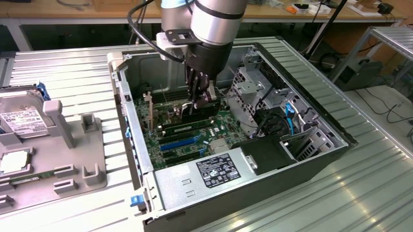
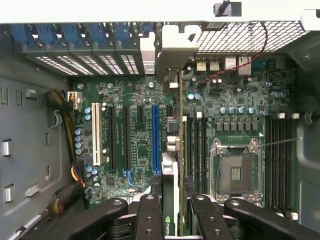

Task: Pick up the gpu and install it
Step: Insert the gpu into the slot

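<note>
Evidently the end effector (image 2: 173,201) gripped the gpu (image 2: 170,180) edge-on above the motherboard (image 2: 135,145); any tilt could jam it on seating.

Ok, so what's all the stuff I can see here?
computer case: one, black and silver, on the table
table: one, silver, under everything
motherboard: one, green, inside the case
power supply: one, silver, case end nearest the exterior camera
hard drive: one, white-labelled, on the tray
tray: one, grey, exterior view's left
gpu: one, green and black, over the motherboard
arm: one, silver, above the case
hand: one, black, shut on the gpu
</note>
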{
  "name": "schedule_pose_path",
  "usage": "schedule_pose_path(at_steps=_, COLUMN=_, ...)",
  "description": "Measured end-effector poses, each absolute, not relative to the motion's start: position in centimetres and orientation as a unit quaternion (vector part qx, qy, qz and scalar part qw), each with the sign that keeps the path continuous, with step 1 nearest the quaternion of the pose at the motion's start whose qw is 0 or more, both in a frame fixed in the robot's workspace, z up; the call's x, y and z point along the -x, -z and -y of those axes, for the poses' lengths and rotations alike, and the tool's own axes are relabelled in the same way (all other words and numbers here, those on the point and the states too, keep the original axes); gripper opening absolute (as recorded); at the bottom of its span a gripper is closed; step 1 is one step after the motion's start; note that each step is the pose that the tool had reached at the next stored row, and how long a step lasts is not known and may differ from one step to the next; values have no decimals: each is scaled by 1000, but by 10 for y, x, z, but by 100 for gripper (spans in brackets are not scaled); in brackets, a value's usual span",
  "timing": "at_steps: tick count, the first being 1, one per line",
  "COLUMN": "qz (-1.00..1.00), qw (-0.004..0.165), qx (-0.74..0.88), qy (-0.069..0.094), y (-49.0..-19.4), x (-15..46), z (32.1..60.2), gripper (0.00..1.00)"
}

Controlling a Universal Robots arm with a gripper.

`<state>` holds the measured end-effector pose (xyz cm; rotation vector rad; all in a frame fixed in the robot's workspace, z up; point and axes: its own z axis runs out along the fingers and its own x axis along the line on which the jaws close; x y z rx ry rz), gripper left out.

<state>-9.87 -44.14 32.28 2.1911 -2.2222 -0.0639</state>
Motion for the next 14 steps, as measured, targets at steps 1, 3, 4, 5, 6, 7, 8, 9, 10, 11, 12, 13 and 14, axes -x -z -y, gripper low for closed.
schedule_pose_path(at_steps=1, qz=712, qw=10, qx=-702, qy=20, y=-322, x=99, z=441, gripper=27)
schedule_pose_path(at_steps=3, qz=712, qw=10, qx=-702, qy=20, y=-321, x=99, z=441, gripper=27)
schedule_pose_path(at_steps=4, qz=712, qw=10, qx=-702, qy=20, y=-321, x=99, z=441, gripper=27)
schedule_pose_path(at_steps=5, qz=712, qw=10, qx=-702, qy=20, y=-320, x=99, z=441, gripper=27)
schedule_pose_path(at_steps=6, qz=712, qw=10, qx=-702, qy=20, y=-319, x=99, z=441, gripper=27)
schedule_pose_path(at_steps=7, qz=712, qw=10, qx=-702, qy=20, y=-318, x=99, z=441, gripper=27)
schedule_pose_path(at_steps=8, qz=712, qw=10, qx=-702, qy=20, y=-318, x=99, z=441, gripper=27)
schedule_pose_path(at_steps=9, qz=712, qw=10, qx=-702, qy=20, y=-315, x=99, z=441, gripper=27)
schedule_pose_path(at_steps=10, qz=712, qw=10, qx=-702, qy=20, y=-313, x=99, z=441, gripper=27)
schedule_pose_path(at_steps=11, qz=712, qw=10, qx=-702, qy=20, y=-312, x=99, z=441, gripper=27)
schedule_pose_path(at_steps=12, qz=712, qw=10, qx=-702, qy=20, y=-311, x=99, z=441, gripper=27)
schedule_pose_path(at_steps=13, qz=712, qw=10, qx=-702, qy=20, y=-310, x=99, z=441, gripper=27)
schedule_pose_path(at_steps=14, qz=712, qw=10, qx=-702, qy=20, y=-310, x=99, z=441, gripper=27)
